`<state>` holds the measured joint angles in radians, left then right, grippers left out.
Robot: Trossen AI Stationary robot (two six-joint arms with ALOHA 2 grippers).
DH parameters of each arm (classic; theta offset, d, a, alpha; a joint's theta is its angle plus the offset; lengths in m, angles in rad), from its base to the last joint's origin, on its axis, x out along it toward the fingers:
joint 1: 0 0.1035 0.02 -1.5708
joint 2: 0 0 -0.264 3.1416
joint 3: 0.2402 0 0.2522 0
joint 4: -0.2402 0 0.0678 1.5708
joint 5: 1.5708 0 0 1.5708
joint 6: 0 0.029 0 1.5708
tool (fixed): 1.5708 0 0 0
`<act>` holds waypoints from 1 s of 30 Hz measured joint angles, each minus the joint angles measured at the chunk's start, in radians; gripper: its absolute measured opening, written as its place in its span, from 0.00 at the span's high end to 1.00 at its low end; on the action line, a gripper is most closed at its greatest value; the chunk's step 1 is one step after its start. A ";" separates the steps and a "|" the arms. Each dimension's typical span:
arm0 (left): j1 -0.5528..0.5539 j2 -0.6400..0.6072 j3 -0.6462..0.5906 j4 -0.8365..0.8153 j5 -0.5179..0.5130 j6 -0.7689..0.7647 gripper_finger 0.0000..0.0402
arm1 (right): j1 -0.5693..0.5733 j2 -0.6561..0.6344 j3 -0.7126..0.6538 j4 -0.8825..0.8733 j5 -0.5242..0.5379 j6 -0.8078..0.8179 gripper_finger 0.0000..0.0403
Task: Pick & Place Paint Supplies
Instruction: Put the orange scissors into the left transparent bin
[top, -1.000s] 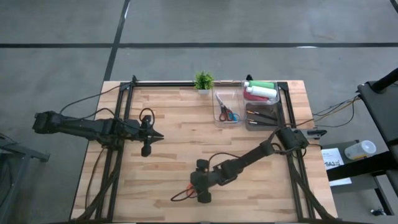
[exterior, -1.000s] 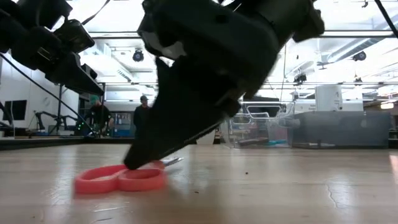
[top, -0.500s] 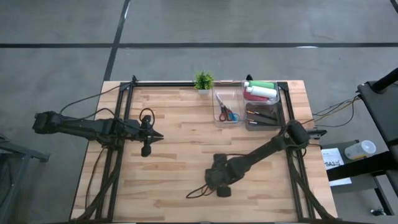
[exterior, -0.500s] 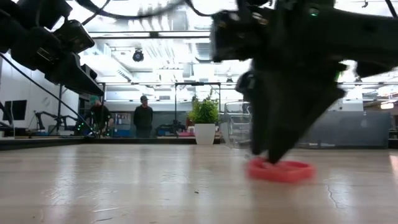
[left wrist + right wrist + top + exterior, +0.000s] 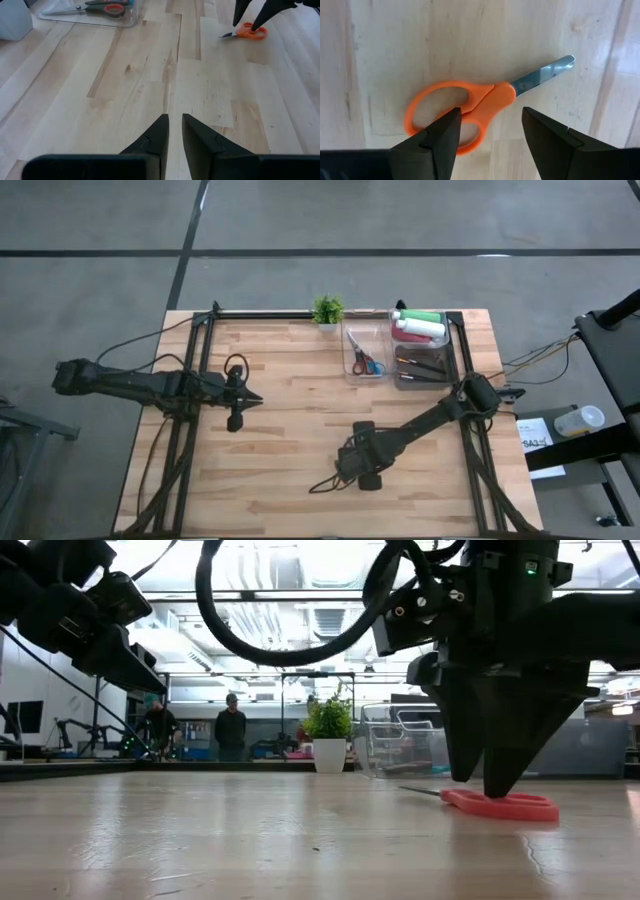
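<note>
You're seeing orange handles and silver blades on the scissors (image 5: pixel 470 107), lying on the pale striped wood table (image 5: pixel 280 370). Green, red and white bottles (image 5: pixel 418 326) fill the back right bin (image 5: pixel 452 350); the plant (image 5: pixel 327 309) is green.

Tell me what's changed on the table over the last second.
The right gripper has swung across the front of the table toward the right side, and the orange scissors went with it. They now lie flat on the wood, with the open fingers straddling the handles. The left gripper stayed over the left of the table, and the bins at the back were not touched.
</note>
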<state>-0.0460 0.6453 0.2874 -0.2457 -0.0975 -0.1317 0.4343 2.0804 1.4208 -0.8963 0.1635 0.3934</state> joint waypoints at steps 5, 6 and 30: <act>0.000 0.000 0.000 0.000 0.000 0.000 0.85 | 0.000 -0.044 -0.006 -0.014 0.036 0.069 0.48; 0.000 0.000 0.000 0.000 0.000 0.000 0.85 | 0.000 -0.060 -0.009 -0.023 0.048 0.084 0.48; 0.000 0.000 0.000 -0.007 0.000 0.000 0.85 | 0.007 -0.351 -0.215 -0.031 0.093 0.524 0.48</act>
<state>-0.0459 0.6453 0.2874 -0.2527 -0.0974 -0.1314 0.4416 1.7290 1.2054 -0.9273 0.2565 0.9171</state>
